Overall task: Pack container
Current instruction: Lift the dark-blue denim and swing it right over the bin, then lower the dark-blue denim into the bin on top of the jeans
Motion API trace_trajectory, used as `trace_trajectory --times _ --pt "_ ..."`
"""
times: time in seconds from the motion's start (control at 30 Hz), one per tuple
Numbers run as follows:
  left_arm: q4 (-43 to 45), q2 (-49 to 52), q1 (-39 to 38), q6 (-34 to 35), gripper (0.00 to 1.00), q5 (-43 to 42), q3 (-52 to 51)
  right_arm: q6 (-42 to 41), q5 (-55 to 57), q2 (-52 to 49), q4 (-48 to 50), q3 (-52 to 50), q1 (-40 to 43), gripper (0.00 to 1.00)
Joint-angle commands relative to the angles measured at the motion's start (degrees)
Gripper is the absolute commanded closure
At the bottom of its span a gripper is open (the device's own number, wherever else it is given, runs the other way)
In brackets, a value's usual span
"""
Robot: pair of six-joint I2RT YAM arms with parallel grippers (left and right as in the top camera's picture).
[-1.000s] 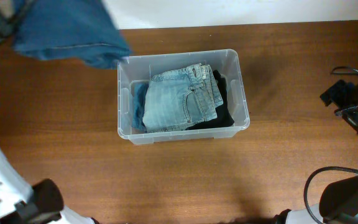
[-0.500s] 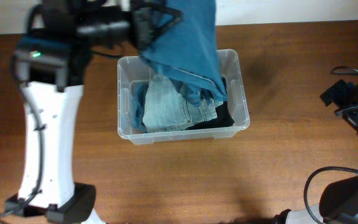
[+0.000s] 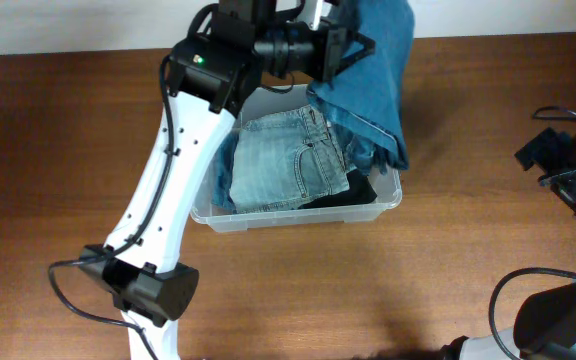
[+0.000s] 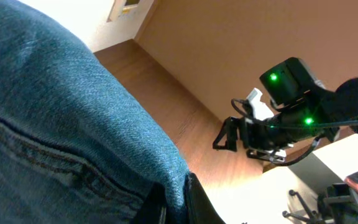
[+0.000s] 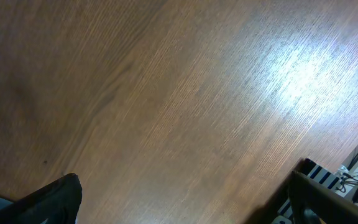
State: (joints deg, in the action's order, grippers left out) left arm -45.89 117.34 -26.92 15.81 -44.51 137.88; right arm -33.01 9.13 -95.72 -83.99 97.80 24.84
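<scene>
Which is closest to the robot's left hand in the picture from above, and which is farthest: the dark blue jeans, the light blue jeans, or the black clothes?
1. Dark blue jeans: held by the left hand, hanging over the container's right side.
2. Light blue jeans: folded in the container's middle.
3. Black clothes: front right corner, underneath.

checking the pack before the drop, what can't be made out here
Overhead: container far wall, hidden by the left arm and the hanging blue denim garment.
Overhead: black garment, mostly under the folded light jeans; type unclear.
Left wrist: left end effector, mostly cut off by the bottom edge.
</scene>
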Motion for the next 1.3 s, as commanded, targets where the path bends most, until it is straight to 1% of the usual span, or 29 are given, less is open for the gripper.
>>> trace_trajectory --times 0.0,0.13,0.27,0.47,0.53,0.67,0.87,0.93,1.07,1.17,1.23,1.27 --pt "0.87 -2.43 -0.2 3.04 0.99 -2.12 1.77 -0.5 0.33 0.74 0.0 -0.15 0.31 0.02" --pt "-5.46 -2.1 -0.2 2.89 0.99 -1.68 1.77 -0.5 0.33 0.74 0.0 -0.15 0.31 0.01" --pt "-11.28 0.04 -0.2 0.55 0.99 -0.44 1.77 -0.5 0.33 0.74 0.0 -0.15 0.31 0.01" --pt "-14.69 3.87 0.09 0.39 0.99 -0.48 1.77 -0.5 0.33 0.74 0.0 -0.15 0.31 0.01" --pt "-14.6 4.55 0.07 0.39 0.99 -0.55 1.77 -0.5 0.33 0.74 0.0 -0.15 0.31 0.02" --pt "-10.67 4.39 0.07 0.98 0.99 -1.22 2.05 -0.5 0.33 0.74 0.0 -0.15 0.31 0.01" --pt "-2.69 4.37 0.13 7.26 0.99 -3.96 7.08 -0.5 0.33 0.74 0.0 -0.15 0.31 0.02" --pt "-1.84 4.37 0.11 8.9 0.99 -3.96 9.01 -0.5 0.33 0.74 0.0 -0.15 0.31 0.02" --pt "-1.64 4.37 0.07 10.54 0.99 -5.44 11.82 -0.5 0.33 0.74 0.0 -0.15 0.31 0.02" --pt "-1.73 4.37 0.07 10.47 0.99 -9.77 12.26 -0.5 0.33 0.74 0.0 -0.15 0.31 0.02" --pt "-3.3 4.37 0.07 10.21 0.99 -11.89 12.2 -0.5 0.33 0.74 0.0 -0.15 0.31 0.02" --pt "-5.92 4.37 0.07 8.68 0.99 -11.87 12.2 -0.5 0.33 0.74 0.0 -0.15 0.31 0.02"
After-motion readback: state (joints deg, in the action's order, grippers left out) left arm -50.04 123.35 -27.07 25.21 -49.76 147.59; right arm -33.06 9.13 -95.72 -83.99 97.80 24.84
